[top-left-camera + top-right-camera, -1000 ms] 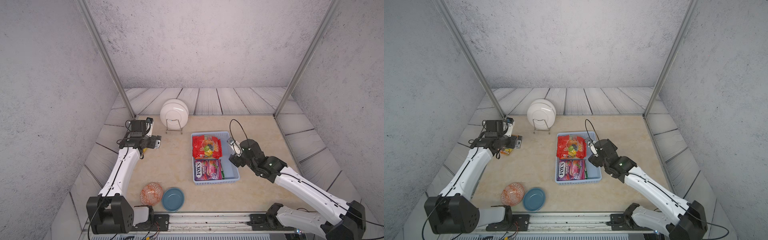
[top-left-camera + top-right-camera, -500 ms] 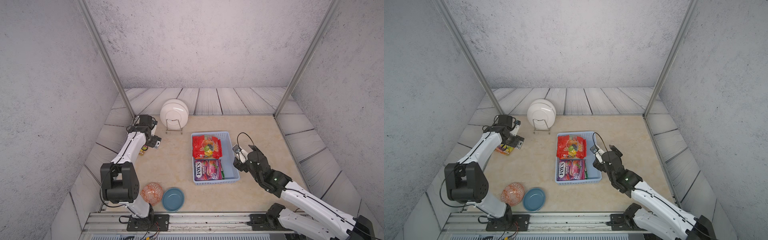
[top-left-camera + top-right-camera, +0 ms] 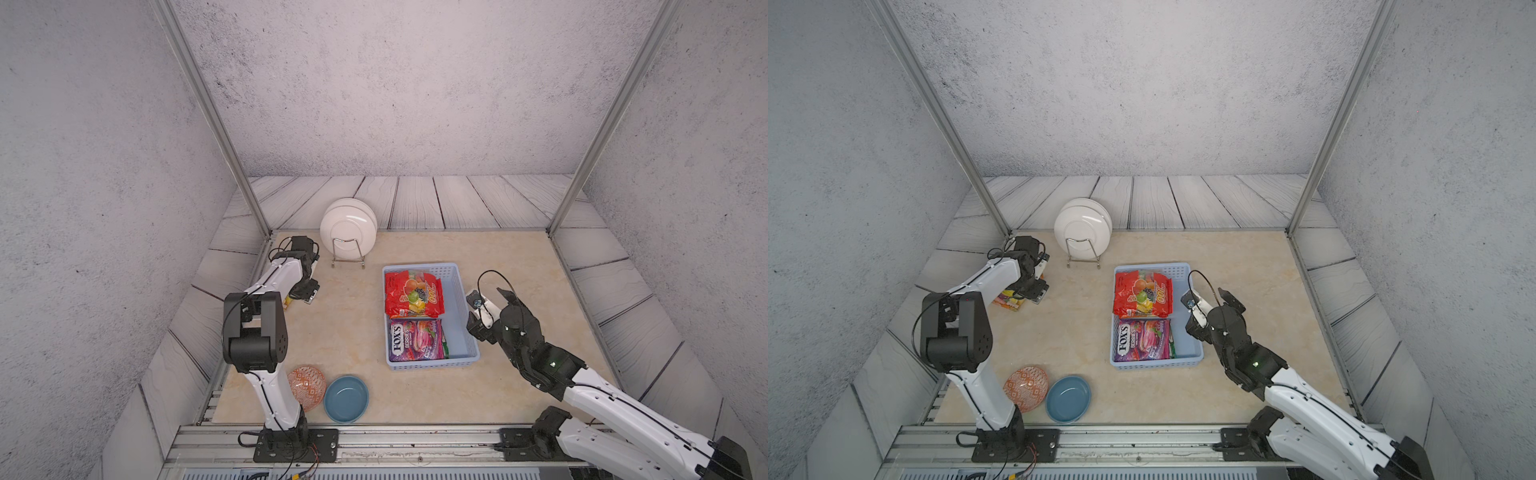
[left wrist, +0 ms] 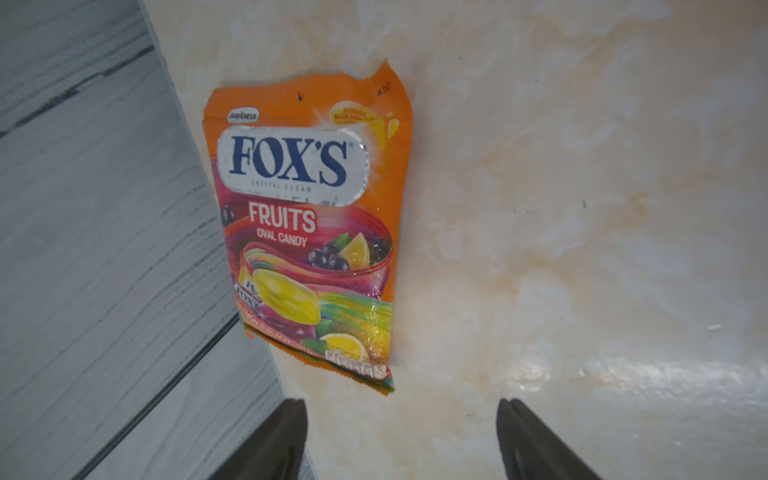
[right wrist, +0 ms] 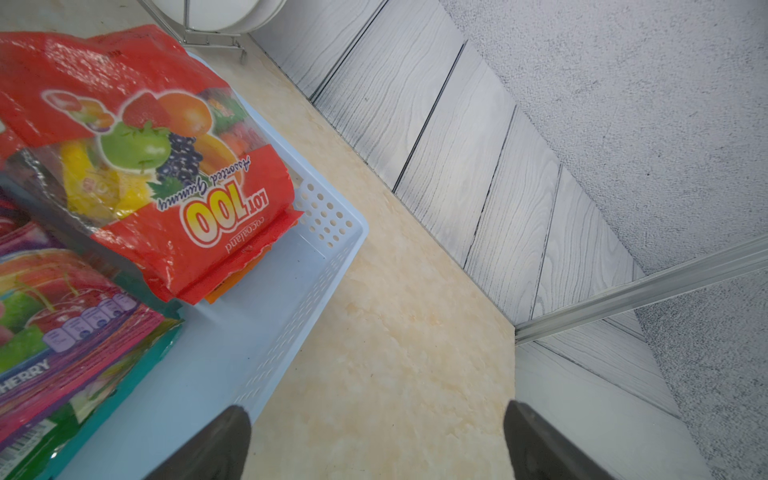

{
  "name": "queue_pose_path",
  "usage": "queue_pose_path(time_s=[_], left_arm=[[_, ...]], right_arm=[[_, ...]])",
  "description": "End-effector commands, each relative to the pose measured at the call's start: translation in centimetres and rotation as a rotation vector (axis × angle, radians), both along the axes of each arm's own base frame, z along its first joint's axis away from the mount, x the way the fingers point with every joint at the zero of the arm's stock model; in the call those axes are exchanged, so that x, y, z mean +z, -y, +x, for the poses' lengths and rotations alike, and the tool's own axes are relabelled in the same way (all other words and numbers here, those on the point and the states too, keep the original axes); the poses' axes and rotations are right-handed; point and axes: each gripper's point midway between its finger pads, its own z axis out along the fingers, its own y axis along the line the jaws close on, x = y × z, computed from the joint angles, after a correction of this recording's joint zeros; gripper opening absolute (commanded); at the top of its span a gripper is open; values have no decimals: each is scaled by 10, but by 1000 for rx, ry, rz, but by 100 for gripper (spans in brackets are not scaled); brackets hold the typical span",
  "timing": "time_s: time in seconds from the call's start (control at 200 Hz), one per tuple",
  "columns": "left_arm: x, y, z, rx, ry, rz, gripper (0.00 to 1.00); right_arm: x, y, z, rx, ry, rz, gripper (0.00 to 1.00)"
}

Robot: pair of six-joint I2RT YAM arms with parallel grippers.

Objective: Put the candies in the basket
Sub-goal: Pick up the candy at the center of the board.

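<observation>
The orange bag (image 4: 307, 232) lies flat on the table (image 3: 353, 332), at middle left in both top views, where the left arm hides most of it (image 3: 1011, 301). In the left wrist view its long axis runs along the table's edge, one long side right against the grey plank border. The torn FOX'S end points away from the left gripper (image 4: 401, 436) and the crimped end lies nearest it. The fingers (image 4: 270, 440) stand apart with nothing between them, just short of the bag, and bare table lies on the bag's free side.

The basket (image 3: 461, 291) is a light blue perforated plastic tray at mid-frame, its long axis running from far to near. The glossy red bag (image 3: 412, 293) fills the far half, with its print upside down in the right wrist view. The purple bag (image 3: 415, 338) fills the near half, its FOX'S lettering running along the basket's left wall. A teal bag (image 5: 158, 353) shows beneath it. A bare strip of basket floor stays open along the right wall.

The right gripper (image 3: 490, 296) hovers at that right wall, wide and empty, with one finger (image 5: 220, 444) over the rim.

White plates (image 3: 348, 226) stand in a wire rack behind. An orange bowl (image 3: 306, 388) and a blue bowl (image 3: 345, 398) sit touching at lower left, with smooth beige table open between them and the basket.
</observation>
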Motion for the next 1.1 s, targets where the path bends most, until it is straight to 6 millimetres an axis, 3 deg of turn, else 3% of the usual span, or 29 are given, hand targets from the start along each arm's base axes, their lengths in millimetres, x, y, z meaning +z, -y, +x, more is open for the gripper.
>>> queue_pose_path(time_s=[0.0,0.19,0.435,0.621,0.781,0.871,0.951,1.096], left_arm=[[-4,-9,12,6,9,37,71],[-25,-16,13,42,-32,73,72],[-27,-25,26,52,-23,123,75],[-47,-42,15,45,-68,153,76],[-66,-46,10,77,-114,141,63],[-67,-45,9,60,-107,114,43],[-68,-47,10,59,-101,121,39],[-68,-48,8,56,-103,124,34]], right_arm=[[12,-1,-2,13,39,38,99],[8,2,-2,5,35,23,99],[10,2,-2,4,43,25,99],[6,7,-3,-14,39,7,99],[9,2,-1,-4,38,19,99],[4,3,0,-4,25,2,99],[11,0,0,7,43,25,99],[5,5,0,-11,37,-3,99]])
